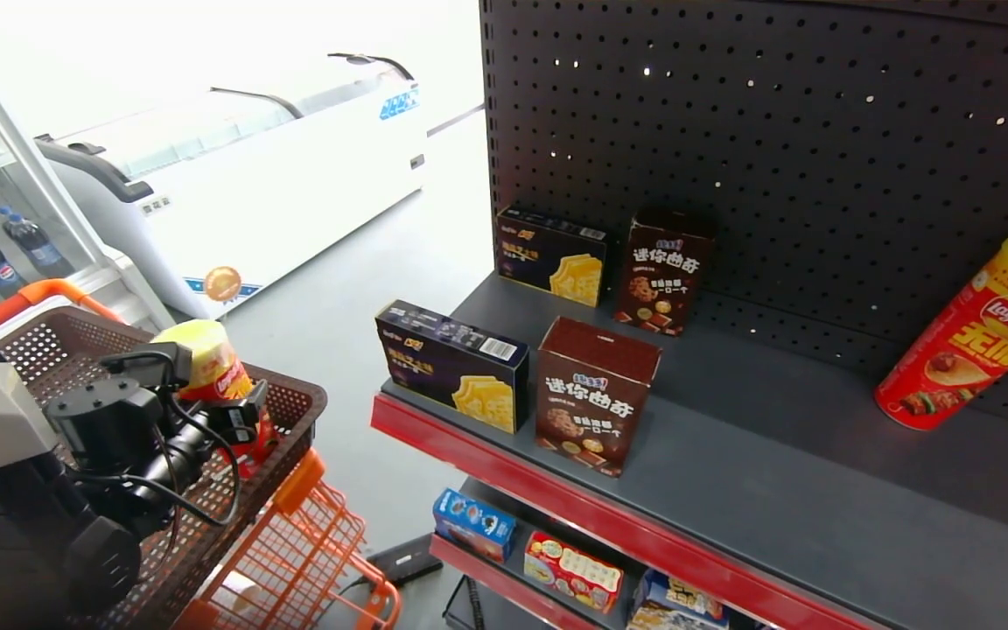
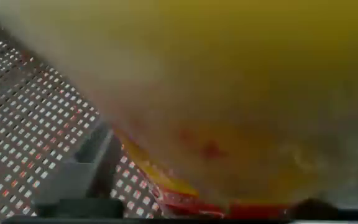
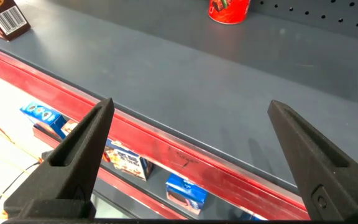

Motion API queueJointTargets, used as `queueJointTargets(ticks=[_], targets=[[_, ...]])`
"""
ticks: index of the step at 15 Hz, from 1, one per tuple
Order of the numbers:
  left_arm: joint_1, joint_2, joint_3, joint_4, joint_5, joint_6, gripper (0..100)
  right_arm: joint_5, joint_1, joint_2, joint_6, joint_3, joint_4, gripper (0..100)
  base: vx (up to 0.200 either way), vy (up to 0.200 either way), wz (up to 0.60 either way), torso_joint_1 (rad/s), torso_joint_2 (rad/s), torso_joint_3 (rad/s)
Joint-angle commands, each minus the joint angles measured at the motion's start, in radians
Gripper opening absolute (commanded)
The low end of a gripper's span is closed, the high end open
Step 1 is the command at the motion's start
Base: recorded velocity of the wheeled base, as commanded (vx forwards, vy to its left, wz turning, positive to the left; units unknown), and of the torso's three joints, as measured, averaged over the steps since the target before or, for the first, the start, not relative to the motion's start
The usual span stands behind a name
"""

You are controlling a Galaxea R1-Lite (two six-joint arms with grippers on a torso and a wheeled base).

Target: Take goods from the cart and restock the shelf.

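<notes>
Pick step; left gripper closing round chips can, upright inside cart; right gripper spread wide over shelf front edge; next: lift clear of rim, carry across, set near shelved can.

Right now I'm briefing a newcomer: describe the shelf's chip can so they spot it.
Find the pegboard shelf. On its upper deck, right of the boxes, a red chip can stands in front of the pegboard. Only it is a cylinder.

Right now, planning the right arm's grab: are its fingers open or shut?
Open: on the right gripper, the fingers stand wide apart over the shelf, nothing between.
</notes>
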Motion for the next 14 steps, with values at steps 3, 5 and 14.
queueJointTargets(ticks=[3,5,14], targets=[[-0.002,0.024,-0.026,0.003,0.000,0.005,0,0.000,0.000,0.000,0.000,0.000,0.001,100,0.000,0.000,0.00,0.000,0.00,0.000],[-0.006,0.008,-0.027,-0.003,-0.001,0.007,0,0.000,0.000,0.000,0.000,0.000,0.001,100,0.000,0.000,0.00,0.000,0.00,0.000],[-0.021,-0.495,-0.075,0.330,-0.184,0.058,0,0.000,0.000,0.000,0.000,0.000,0.001,100,0.000,0.000,0.00,0.000,0.00,0.000]])
